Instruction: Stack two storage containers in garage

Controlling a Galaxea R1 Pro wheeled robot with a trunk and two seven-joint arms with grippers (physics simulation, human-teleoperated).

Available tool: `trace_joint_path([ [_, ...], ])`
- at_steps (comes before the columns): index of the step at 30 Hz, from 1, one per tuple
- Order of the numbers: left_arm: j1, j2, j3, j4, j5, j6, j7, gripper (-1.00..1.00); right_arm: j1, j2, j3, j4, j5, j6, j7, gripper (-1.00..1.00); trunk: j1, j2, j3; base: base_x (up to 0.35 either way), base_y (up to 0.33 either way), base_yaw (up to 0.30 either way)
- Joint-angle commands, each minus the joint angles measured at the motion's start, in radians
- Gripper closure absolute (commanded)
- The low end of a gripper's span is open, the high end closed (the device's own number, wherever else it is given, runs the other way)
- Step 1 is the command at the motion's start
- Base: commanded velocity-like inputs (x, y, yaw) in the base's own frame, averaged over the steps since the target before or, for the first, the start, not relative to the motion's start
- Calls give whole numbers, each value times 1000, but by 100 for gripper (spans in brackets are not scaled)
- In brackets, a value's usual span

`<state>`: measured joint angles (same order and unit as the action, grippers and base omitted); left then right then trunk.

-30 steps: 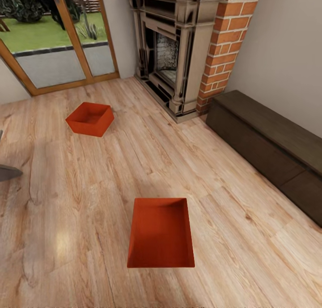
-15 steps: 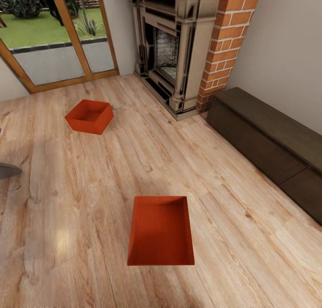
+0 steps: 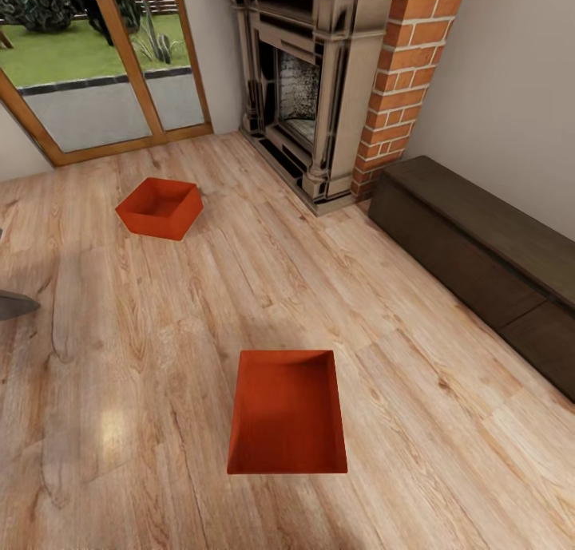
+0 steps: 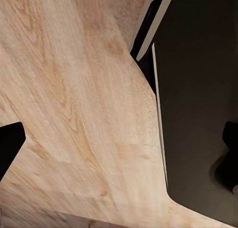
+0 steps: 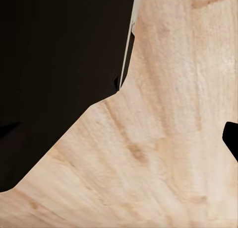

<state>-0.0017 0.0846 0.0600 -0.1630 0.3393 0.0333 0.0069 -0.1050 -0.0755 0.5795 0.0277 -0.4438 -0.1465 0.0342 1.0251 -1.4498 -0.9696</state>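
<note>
Two orange-red open-top storage containers stand on the light wood plank floor (image 3: pixel 144 358) of the living room. The near container (image 3: pixel 287 414) lies straight ahead of me, close by, and is empty. The far container (image 3: pixel 160 208) sits turned at an angle near the glass doors (image 3: pixel 96 79). My left gripper (image 4: pixel 119 143) hangs over bare planks beside my dark base, open, with one black fingertip (image 4: pixel 10 143) at each side of the left wrist view. Over the planks, my right gripper (image 5: pixel 119 133) is open as well, holding nothing.
A grey-brown fireplace (image 3: pixel 319 87) stands at the back. A long low dark bench (image 3: pixel 479 255) runs along the right wall. A grey corner of something (image 3: pixel 12 302) pokes in at the left edge. Open floor lies between the two containers.
The whole head view shifted slightly a second ago, so the camera moved. Since half a second ago nothing has moved; both containers stay put.
</note>
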Motion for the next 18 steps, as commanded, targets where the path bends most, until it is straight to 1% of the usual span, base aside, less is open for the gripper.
trace_joint_path([
  [1, 0, 0, 6, -1, 0, 4, 1, -100, -1, 1, 8, 3, -10, -6, 3, -100, 0, 0, 0, 0, 0, 0],
  [8, 0, 0, 6, -2, -1, 4, 1, -100, -1, 6, 5, 3, -9, -15, -3, -100, 0, 0, 0, 0, 0, 0],
  [17, 0, 0, 5, -2, -1, 4, 1, -100, -1, 4, 4, 3, -13, -12, -4, -100, 0, 0, 0, 0, 0, 0],
  [18, 0, 0, 5, -2, -1, 4, 1, -100, -1, 2, 15, 2, -5, -14, -4, -100, 0, 0, 0, 0, 0, 0],
])
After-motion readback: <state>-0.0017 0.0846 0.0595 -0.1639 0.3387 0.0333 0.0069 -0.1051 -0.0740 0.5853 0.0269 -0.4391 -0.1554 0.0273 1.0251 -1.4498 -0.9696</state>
